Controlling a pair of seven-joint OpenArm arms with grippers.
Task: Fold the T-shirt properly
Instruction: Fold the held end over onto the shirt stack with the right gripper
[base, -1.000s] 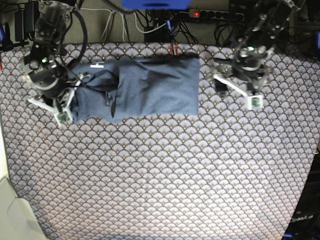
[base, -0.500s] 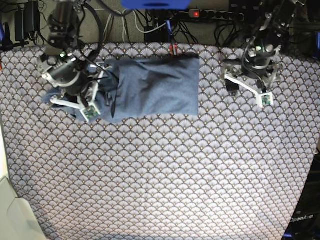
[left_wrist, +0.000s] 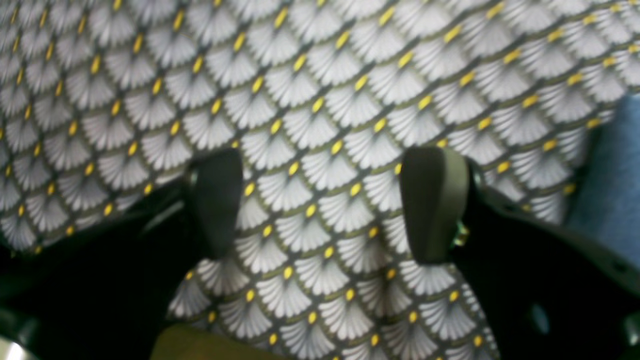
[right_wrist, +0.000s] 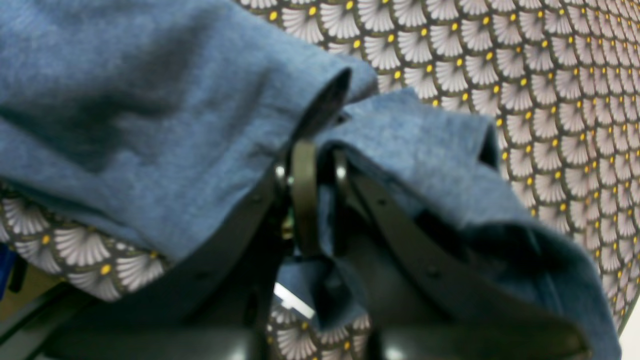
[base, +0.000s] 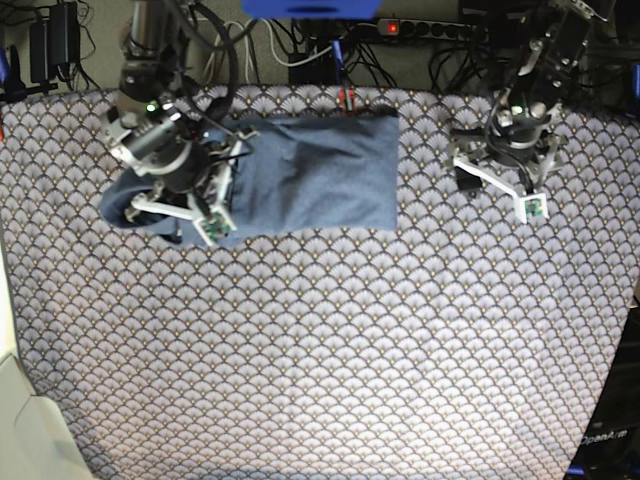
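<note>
The slate-blue T-shirt (base: 320, 175) lies as a folded band at the back of the table; no lettering shows. My right gripper (base: 180, 215) is at its left end, shut on a fold of the shirt (right_wrist: 420, 150), lifting the left part over the rest. In the right wrist view the closed fingers (right_wrist: 305, 195) pinch blue cloth. My left gripper (base: 495, 195) is open and empty, right of the shirt, above the cloth. In the left wrist view its pads (left_wrist: 432, 200) stand wide apart, and the shirt's edge (left_wrist: 612, 185) shows at the far right.
The scallop-patterned tablecloth (base: 330, 350) covers the whole table. Cables and a power strip (base: 430, 30) lie behind the back edge. A pale object (base: 25, 430) sits at the front left corner.
My right gripper has moved rightward, carrying the shirt's left end over the folded body. My left arm has shifted slightly right and down, staying open.
</note>
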